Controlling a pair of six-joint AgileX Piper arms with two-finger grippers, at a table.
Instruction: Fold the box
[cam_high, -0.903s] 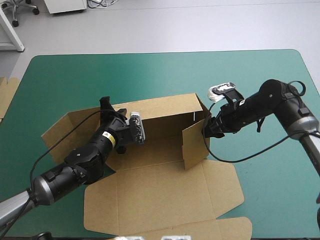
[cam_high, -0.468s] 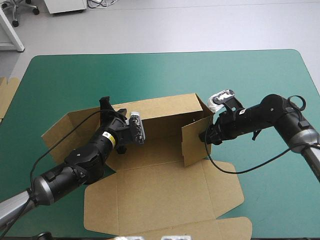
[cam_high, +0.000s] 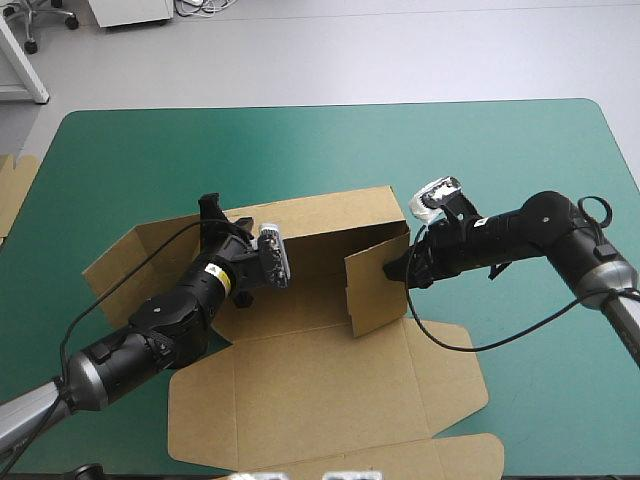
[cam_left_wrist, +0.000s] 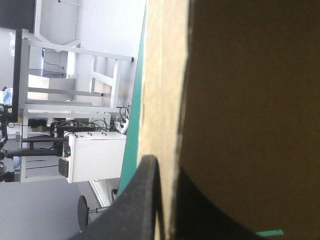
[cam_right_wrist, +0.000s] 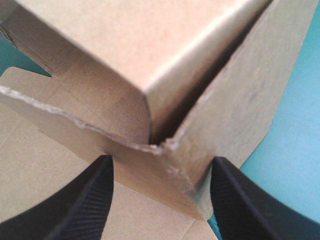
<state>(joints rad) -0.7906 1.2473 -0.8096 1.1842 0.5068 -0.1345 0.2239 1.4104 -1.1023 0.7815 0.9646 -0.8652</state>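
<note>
The brown cardboard box (cam_high: 320, 390), a cut sheet with walls partly raised and lid flat, sat at the centre of the teal-green desk (cam_high: 480, 170). The left end effector (cam_high: 212, 210) pinched the box's far wall. The right end effector (cam_right_wrist: 160, 167) stood about half open around the box's right end flap.

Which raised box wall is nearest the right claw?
The short brown cardboard end wall, angled inward at the right claw; the long back wall stands farther.
</note>
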